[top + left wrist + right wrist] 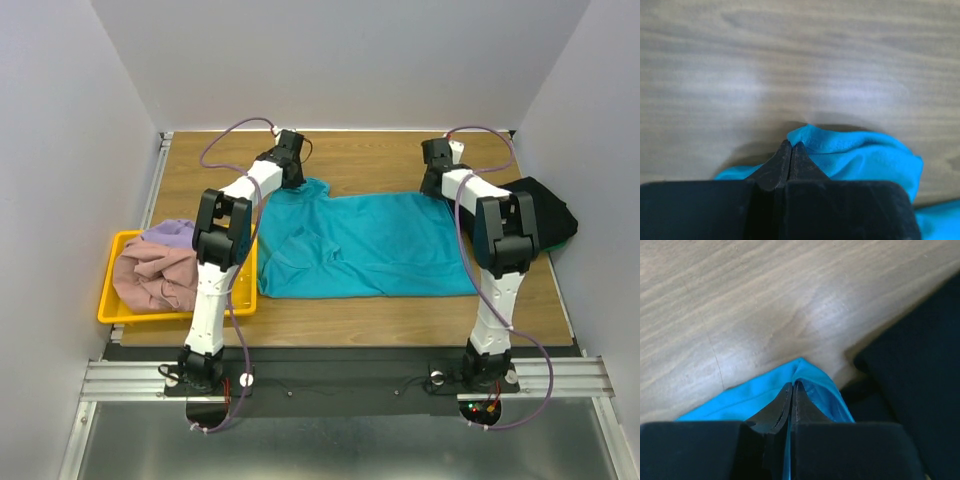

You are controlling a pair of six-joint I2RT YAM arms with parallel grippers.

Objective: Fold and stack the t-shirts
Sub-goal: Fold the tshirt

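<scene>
A teal t-shirt (365, 247) lies spread across the middle of the wooden table. My left gripper (296, 180) is shut on its far left corner; the left wrist view shows the closed fingertips (791, 146) pinching teal cloth (860, 155). My right gripper (432, 187) is shut on its far right corner, with teal cloth (815, 377) between the fingertips (792, 386). A black t-shirt (545, 212) lies folded at the right edge, over a green one whose edge barely shows; it also shows in the right wrist view (920, 370). Dusty pink (155, 280) and lavender (170, 235) shirts lie crumpled in the tray.
A yellow plastic tray (112, 262) stands at the left edge beside the left arm. White walls enclose the table on three sides. A metal rail (340, 378) runs along the near edge under the arm bases.
</scene>
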